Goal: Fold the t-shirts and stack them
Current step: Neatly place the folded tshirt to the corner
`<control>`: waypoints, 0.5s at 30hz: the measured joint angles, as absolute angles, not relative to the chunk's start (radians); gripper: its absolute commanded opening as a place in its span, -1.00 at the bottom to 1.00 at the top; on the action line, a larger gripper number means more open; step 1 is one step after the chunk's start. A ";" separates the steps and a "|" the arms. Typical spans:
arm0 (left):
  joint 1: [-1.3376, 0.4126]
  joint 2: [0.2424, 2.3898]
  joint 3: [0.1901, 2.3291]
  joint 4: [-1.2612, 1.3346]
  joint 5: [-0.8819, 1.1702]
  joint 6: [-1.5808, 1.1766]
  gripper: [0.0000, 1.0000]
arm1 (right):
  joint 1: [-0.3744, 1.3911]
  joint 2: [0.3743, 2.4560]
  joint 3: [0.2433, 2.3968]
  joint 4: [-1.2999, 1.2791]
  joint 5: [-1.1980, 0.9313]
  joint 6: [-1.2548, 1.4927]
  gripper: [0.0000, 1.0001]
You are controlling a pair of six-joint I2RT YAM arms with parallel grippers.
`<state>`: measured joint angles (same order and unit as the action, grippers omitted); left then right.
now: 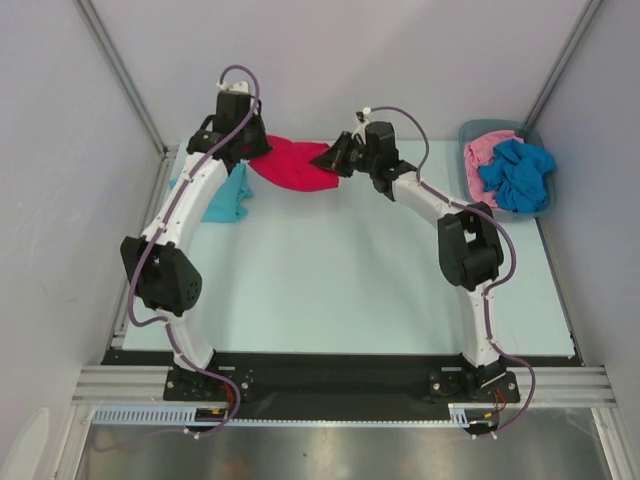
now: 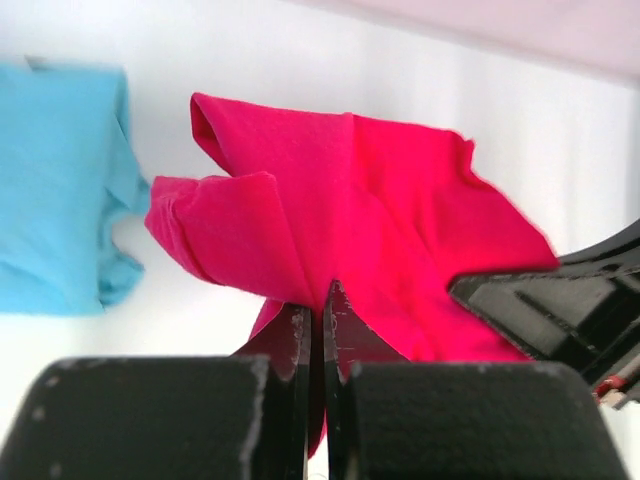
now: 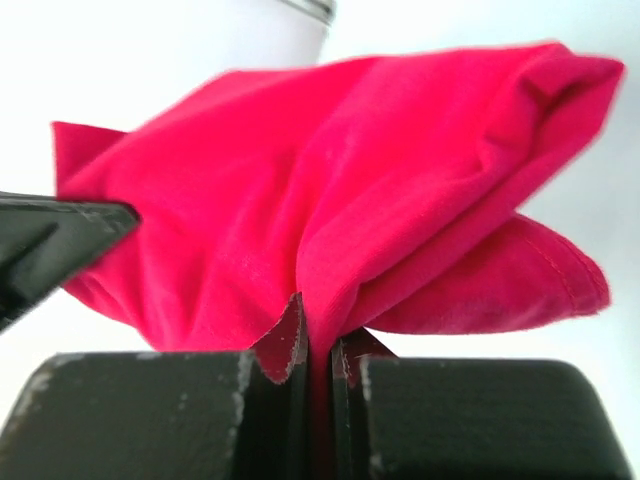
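Bunching just right of the teal t-shirt point(image 1: 228, 195), the red t-shirt point(image 1: 293, 165) is gripped by the left fingers point(image 2: 288, 345) and right fingers point(image 3: 287, 350), both clamped on its cloth, likely for spreading flat.

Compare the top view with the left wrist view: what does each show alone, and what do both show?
Only the top view: the bin holding the pink shirt and blue shirt. Only the left wrist view: the left gripper clamped on cloth, close up. Both: the red shirt, the teal shirt and the right gripper.
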<state>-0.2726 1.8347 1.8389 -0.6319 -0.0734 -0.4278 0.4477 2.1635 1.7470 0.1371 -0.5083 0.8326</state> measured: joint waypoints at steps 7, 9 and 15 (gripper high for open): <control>-0.214 1.834 2.095 -0.699 -0.087 -0.390 -0.99 | 0.452 2.169 2.000 0.126 -0.530 0.837 -1.00; -0.190 1.834 2.143 -0.713 -0.087 -0.380 -1.00 | 0.459 2.189 2.103 0.130 -0.532 0.838 -1.00; -0.105 1.779 2.066 -0.688 -0.075 -0.365 -0.99 | 0.512 2.325 2.357 0.138 -0.540 0.857 -1.00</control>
<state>-0.1051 1.7790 2.0659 -0.6876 -0.0746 -0.3649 0.5117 2.3245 2.3573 0.1383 -0.5400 0.8570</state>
